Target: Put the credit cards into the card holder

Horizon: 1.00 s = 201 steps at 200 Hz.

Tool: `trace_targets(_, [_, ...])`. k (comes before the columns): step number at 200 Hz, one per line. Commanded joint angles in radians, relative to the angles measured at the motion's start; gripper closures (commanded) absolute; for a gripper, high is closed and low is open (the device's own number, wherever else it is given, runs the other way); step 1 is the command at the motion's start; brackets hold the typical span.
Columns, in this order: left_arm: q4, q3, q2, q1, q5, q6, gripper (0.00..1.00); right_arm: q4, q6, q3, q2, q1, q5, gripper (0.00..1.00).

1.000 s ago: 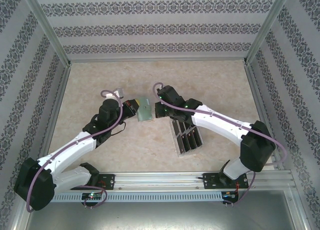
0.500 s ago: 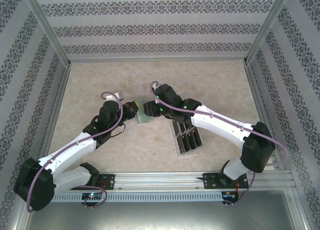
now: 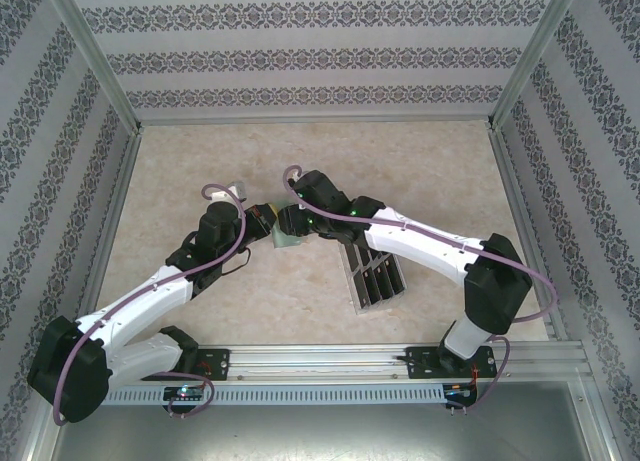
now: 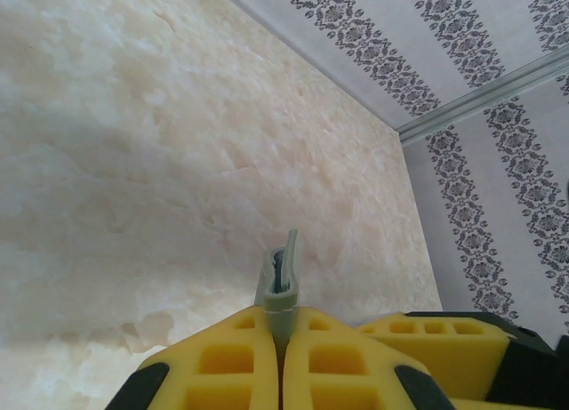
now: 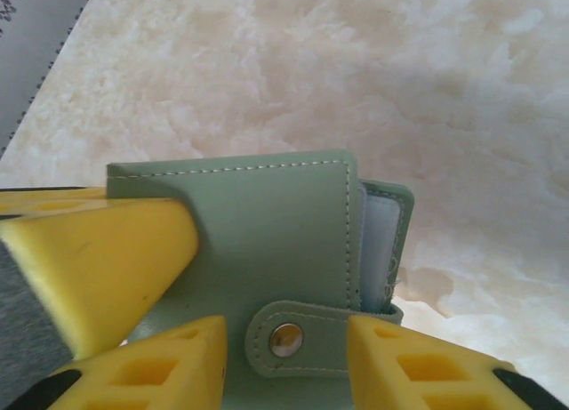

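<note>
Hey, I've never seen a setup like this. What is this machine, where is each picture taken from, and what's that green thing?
These are two white robot arms bolted at the near edge of a table. The overhead picture looks down from above and behind them. The other two come from a camera on each wrist, so the yellow blocks at the bottom there are that arm's own fingers. The left arm's fingers are pinched shut on the edge of a green card holder, holding it. The right arm's fingers stand apart on either side of its snap tab. On the table lies a clear slotted tray with black credit cards in its slots.
</note>
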<state>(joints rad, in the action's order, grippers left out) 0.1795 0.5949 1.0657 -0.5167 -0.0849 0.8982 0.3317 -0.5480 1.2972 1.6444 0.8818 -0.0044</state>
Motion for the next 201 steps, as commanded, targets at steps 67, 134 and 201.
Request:
trace_targets(67, [0.019, 0.033, -0.016, 0.006, 0.002, 0.016, 1.00, 0.029, 0.007, -0.004, 0.037, 0.004, 0.031, 0.76])
trace_targets(134, [0.004, 0.026, -0.019, 0.006, 0.010, 0.017, 1.00, 0.035, 0.007, -0.027, 0.050, -0.010, 0.025, 1.00])
trace_targets(201, [0.009, -0.020, -0.028, 0.006, 0.025, 0.028, 1.00, 0.032, -0.001, -0.113, -0.021, -0.060, 0.020, 1.00])
